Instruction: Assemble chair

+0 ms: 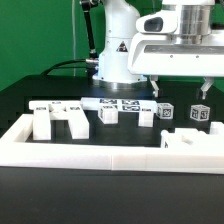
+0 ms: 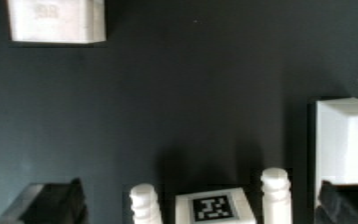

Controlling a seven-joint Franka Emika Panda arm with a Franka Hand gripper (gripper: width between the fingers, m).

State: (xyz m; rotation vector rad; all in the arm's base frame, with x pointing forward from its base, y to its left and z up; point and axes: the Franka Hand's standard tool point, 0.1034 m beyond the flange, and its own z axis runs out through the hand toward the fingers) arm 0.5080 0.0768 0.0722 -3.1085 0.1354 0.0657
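Exterior view: low, near table level, faces robot base across table, fairly close. Wrist view: looks straight down on table, very close. Shared: dark table patch beneath claw.

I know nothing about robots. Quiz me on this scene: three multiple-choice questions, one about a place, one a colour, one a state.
1. In the exterior view, the gripper hangs over which side of the table? A left, B right, C front edge.
2. The table is: A black, B red, C yellow.
3. The gripper's jaws are: A shut tight, B clamped on the rail, C wide open.
Answers: 1 B, it hovers above the chair parts at that view's right. 2 A, its surface is dark. 3 C, its fingers stand far apart.
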